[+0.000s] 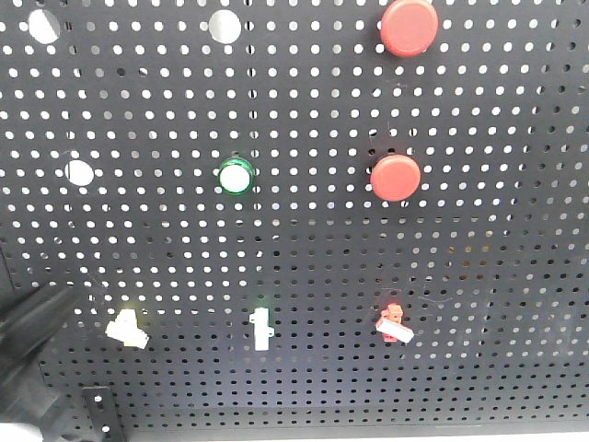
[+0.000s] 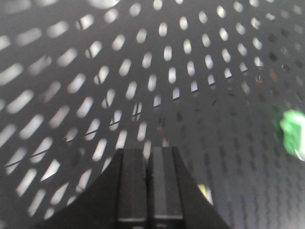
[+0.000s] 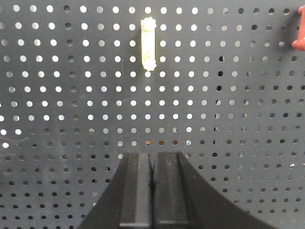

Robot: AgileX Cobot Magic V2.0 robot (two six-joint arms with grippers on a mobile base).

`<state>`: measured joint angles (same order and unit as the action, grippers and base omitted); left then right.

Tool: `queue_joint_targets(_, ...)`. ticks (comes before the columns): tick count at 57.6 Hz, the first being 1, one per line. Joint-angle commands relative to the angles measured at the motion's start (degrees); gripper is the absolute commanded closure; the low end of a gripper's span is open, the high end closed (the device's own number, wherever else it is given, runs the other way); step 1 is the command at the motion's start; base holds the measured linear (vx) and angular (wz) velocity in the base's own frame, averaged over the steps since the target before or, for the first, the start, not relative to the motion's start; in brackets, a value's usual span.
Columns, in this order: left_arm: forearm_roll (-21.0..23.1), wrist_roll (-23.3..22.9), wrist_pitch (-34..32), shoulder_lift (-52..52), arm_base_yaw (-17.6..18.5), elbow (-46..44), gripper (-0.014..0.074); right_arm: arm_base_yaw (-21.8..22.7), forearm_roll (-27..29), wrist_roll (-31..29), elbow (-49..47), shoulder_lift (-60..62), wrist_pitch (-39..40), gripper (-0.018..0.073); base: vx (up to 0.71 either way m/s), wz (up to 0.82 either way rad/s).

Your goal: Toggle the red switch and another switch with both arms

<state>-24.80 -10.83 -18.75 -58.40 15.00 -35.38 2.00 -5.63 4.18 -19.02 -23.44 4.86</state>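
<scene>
You are in the approach, with neither switch touched yet. On the black perforated pegboard [image 1: 515,276], the small red toggle switch with a white lever tip [image 1: 394,322] sits at the right of the bottom row, below a big round red push button [image 1: 396,177]. The small pale yellow toggle switch [image 1: 126,329] is at the left end of that row, and a green-and-white toggle [image 1: 261,329] stands upright between them. Your left arm [image 1: 28,359] shows in the front view as a black bulk in the lower left corner, near the yellow toggle but apart from it. The left gripper [image 2: 147,152] has its jaws pressed together and sits close to the board; a pale sliver low to its right is probably that toggle. The right gripper [image 3: 152,155], jaws likewise pressed together, stands well back from the board. It is lined up under what I judge to be the green-and-white toggle, which is not your target; the red shape clipped at the upper right edge of its wrist view is likely the red switch. Next, carry the right gripper to the right and in toward the red switch, and ease the left one across to the yellow lever. Then flick each with the closed tips. The levers are small, so meet them squarely or the tips may slide off.
</scene>
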Motion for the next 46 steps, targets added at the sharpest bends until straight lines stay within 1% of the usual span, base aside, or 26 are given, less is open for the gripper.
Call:
queue_joint_targets(1,0.5,-0.8,-4.7,-2.9,0.7,-4.0,0.0594,0.2,-0.4,-0.1,-2.0,-0.8,5.3,0.0566,0.0,0.0)
queue_joint_targets(9,0.5,-1.9,-4.4,-5.8,0.7,-4.8,0.0594,0.2,-0.4,-0.1,-2.0,-0.8,5.3,0.0566,0.0,0.0)
queue_joint_targets(22,0.5,-1.8,0.8,-5.9,0.7,-4.6,0.0594,0.2,-0.4,-0.1,-2.0,-0.8,5.3,0.0566,0.0,0.0)
queue_joint_targets(26,0.6,-2.0,3.7,-5.9,0.7,-4.6,0.0594,0.2,-0.4,-0.1,-2.0,-0.8,5.3,0.0566,0.0,0.0)
queue_joint_targets(32,0.5,-4.4,9.2,-6.0,0.7,-4.6,0.0594,0.2,-0.4,-0.1,-2.0,-0.8,5.3,0.0566,0.0,0.0)
queue_joint_targets(46,0.5,-4.4,18.8,-4.9,0.7,-4.6,0.0594,0.2,-0.4,-0.1,-2.0,-0.9,5.3,0.0566,0.0,0.0)
